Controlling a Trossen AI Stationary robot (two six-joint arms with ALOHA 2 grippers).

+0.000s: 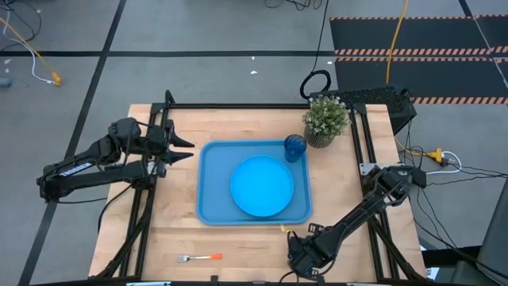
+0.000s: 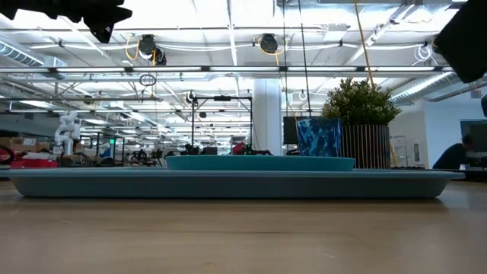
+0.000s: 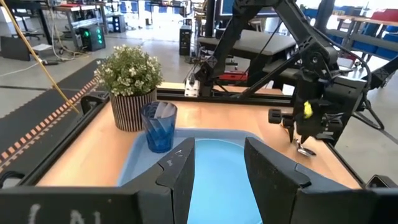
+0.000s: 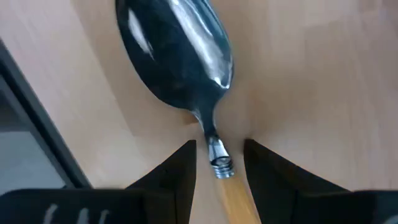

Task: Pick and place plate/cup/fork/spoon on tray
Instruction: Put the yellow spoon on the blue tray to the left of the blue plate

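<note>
**Right gripper straddles the spoon near the table's front edge**

The right gripper (image 4: 217,163) is low over the wooden table (image 1: 238,246), just in front of the tray's front right corner. In the right wrist view its two dark fingers (image 4: 180,168) sit on either side of the spoon (image 4: 180,56) where the silver neck meets the orange handle. Small gaps show on both sides, so the fingers are parted and not clamped. The spoon's long axis runs aslant away from the wrist, bowl at the far end, handle toward the fingers. The high view hides the spoon under the arm; the left wrist view shows only a silver glint beneath that gripper.

The left gripper (image 1: 181,149) hovers at the tray's left side, fingers (image 3: 177,174) spread and empty.

The tray (image 1: 210,210) lies mid-table. The plate (image 1: 262,187) rests flat inside it. The cup (image 1: 294,148) stands upright in the tray's back right corner, just beside a potted plant (image 1: 325,119) on the table.

The fork (image 1: 200,257) lies near the table's front edge, well apart from the tray, its long axis left to right, tines left, handle right. Only the high view shows it.

No readable writing appears.
</note>
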